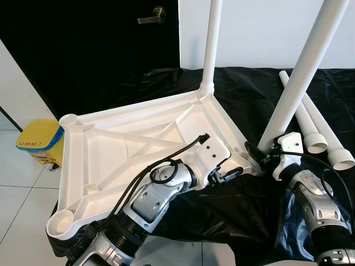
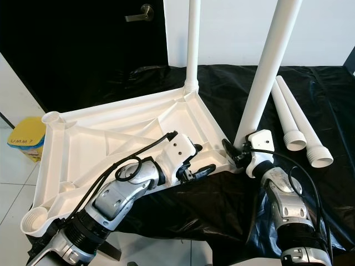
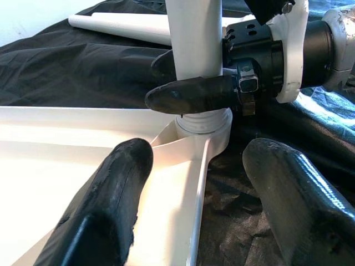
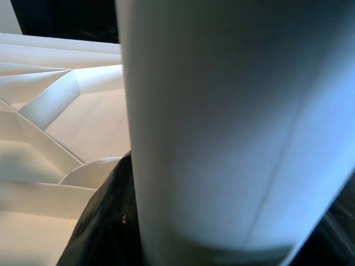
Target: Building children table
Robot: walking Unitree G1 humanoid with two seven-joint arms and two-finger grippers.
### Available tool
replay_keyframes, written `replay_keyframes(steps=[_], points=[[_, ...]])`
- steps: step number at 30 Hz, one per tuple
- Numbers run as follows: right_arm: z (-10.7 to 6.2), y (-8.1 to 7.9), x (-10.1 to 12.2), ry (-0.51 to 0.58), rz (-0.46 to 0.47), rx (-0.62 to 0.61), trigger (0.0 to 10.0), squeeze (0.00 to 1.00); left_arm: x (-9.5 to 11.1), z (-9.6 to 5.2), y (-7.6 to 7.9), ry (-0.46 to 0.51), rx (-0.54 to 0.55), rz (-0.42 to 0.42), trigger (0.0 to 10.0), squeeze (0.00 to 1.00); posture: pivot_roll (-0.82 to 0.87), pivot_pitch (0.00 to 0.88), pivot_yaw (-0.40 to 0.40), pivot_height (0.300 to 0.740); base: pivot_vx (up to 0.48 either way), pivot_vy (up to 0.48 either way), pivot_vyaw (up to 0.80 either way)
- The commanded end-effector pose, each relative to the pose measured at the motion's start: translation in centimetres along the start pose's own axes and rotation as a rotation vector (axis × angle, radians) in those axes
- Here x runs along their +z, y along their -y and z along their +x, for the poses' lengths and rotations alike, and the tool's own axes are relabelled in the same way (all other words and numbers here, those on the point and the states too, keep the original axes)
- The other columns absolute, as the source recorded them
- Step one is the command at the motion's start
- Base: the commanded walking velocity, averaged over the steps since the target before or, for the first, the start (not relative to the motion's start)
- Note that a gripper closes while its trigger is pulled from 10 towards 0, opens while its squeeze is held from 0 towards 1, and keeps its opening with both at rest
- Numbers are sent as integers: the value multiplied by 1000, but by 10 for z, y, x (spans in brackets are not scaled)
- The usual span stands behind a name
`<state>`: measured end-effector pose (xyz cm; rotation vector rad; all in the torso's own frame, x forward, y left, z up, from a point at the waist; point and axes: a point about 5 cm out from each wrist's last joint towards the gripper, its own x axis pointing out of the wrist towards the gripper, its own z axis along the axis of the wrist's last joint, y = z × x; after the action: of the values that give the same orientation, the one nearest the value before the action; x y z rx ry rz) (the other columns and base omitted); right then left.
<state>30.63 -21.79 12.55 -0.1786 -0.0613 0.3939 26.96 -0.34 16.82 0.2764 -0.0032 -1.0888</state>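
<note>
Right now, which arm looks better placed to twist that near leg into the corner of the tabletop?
The right. Its tool is shut on the leg just above the corner socket. The left tool is open, straddling the tabletop rim beside it, likely steadying it.

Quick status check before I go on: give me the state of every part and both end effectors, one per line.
Tabletop: upside down on the black sheet.
Far leg: upright in its corner socket.
Near leg: upright, base at the corner socket.
Two spare legs: lying loose on the sheet.
Two left sockets: empty.
Right end effector: shut on near leg.
Left end effector: open, astride the tabletop rim.
Door: closed.
</note>
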Motion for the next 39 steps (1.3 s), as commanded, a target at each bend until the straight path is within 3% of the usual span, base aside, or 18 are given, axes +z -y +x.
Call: replay_keyframes(steps=[1,22,24,26,30,32,39], points=[[-4,-7,-19,-96,12,7,10000,0,-2,-2,4,-15,-82,-6,10000,0,-209,56,46,740,0,0,0],[7,-33,-28,-171,162,-343,10000,0,-2,0,7,-18,-98,-5,10000,0,-209,42,39,740,0,0,0],[9,-35,-29,-184,164,-401,10000,0,-2,0,8,-19,-99,-6,10000,0,-207,40,36,740,0,0,0],[11,-42,-32,-225,175,-572,10000,0,-3,0,9,-20,-101,-7,10000,0,-203,36,33,740,0,0,0],[11,-45,-34,-243,197,-658,10000,0,-3,0,9,-19,-101,-7,10000,0,-196,33,28,740,0,0,0],[13,-48,-35,-261,293,-762,10000,0,-3,-1,9,-21,-98,-9,10000,0,-195,32,28,740,0,0,0],[17,-48,-25,-206,260,-747,10000,0,-3,-1,12,-22,-107,-11,10000,0,-201,32,27,740,0,0,0]])
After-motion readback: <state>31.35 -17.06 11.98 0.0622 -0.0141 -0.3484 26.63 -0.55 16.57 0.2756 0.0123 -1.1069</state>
